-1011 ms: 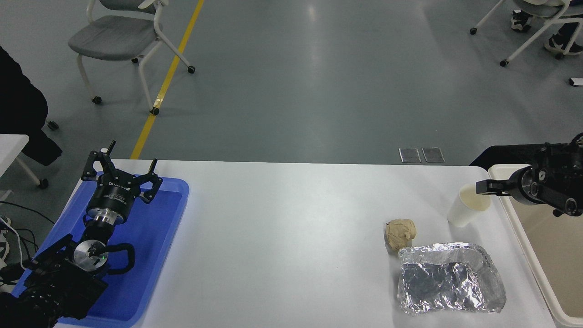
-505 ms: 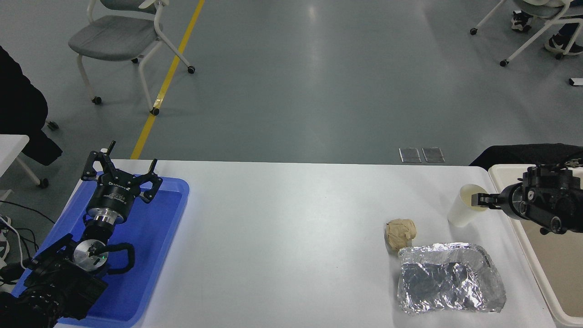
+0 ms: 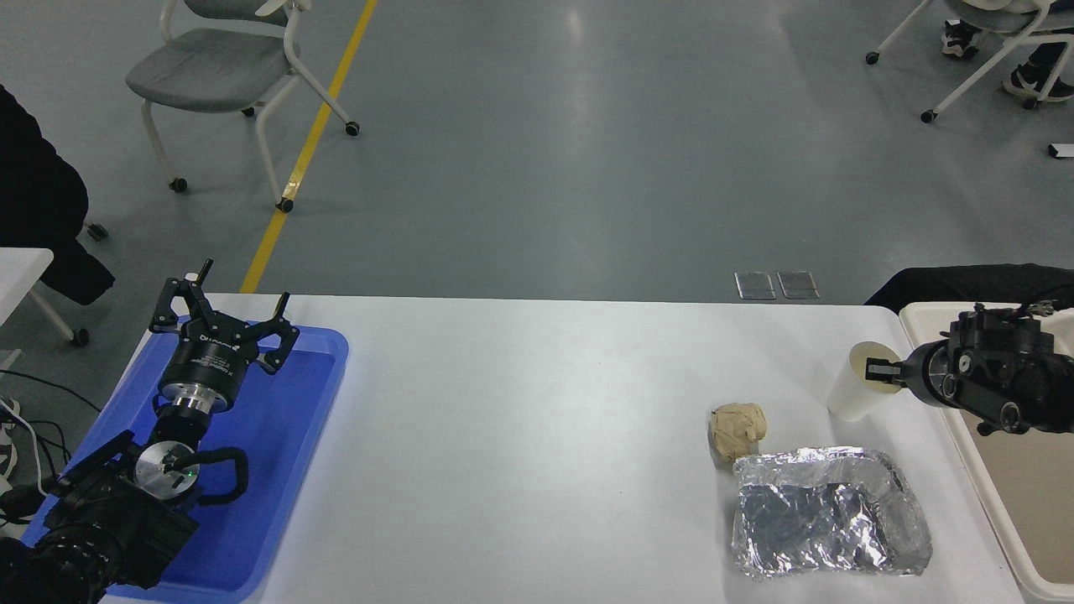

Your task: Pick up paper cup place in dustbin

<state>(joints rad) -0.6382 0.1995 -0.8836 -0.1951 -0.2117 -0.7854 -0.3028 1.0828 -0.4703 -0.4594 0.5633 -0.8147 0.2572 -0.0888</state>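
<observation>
Rightward, the right claw point(image 3: 877, 369) reached into the paper cup point(image 3: 857, 394) near the counter's point(image 3: 537, 403) right edge, grip unclear, dustbin point(image 3: 923, 323) beside it, left claw point(image 3: 222, 315) spread open at the left edge.

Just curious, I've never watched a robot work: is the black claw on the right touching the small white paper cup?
Cannot tell. In the head view the right gripper overlaps the paper cup at its rim, but one angle cannot show contact.

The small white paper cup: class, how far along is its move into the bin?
Done: the right gripper has reached the small white paper cup, overlapping its rim in view. In hand: the grip, unclear whether made yet; the cup stands on the white table. Left: lifting it into the large cream-white plastic dustbin.
</observation>
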